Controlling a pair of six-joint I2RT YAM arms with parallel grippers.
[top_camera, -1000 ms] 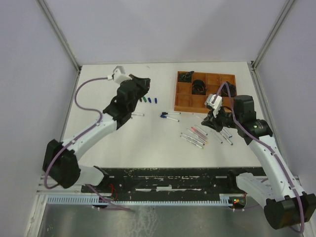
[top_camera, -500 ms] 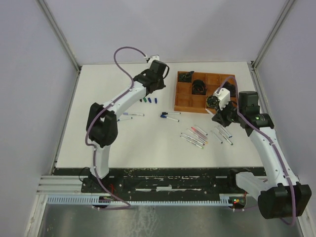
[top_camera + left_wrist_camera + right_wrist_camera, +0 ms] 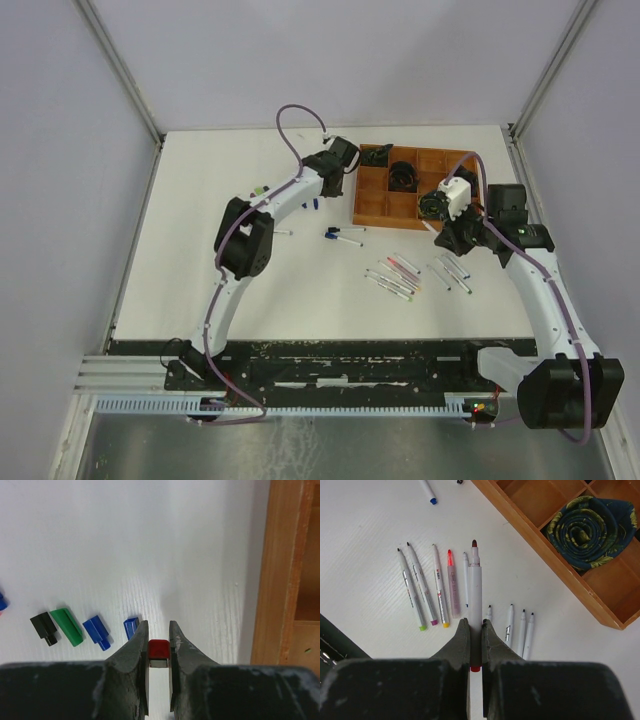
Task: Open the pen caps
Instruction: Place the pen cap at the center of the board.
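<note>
You have bright, even light from overhead, with no glare on the white table. Shadows are soft: a faint grey patch lies above the left gripper. At the bottom edge of each wrist view, the left and right gripper bodies blur.

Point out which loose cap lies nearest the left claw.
The blue cap right beside the left claw; the other blue cap, green cap and black cap lie farther off.
</note>
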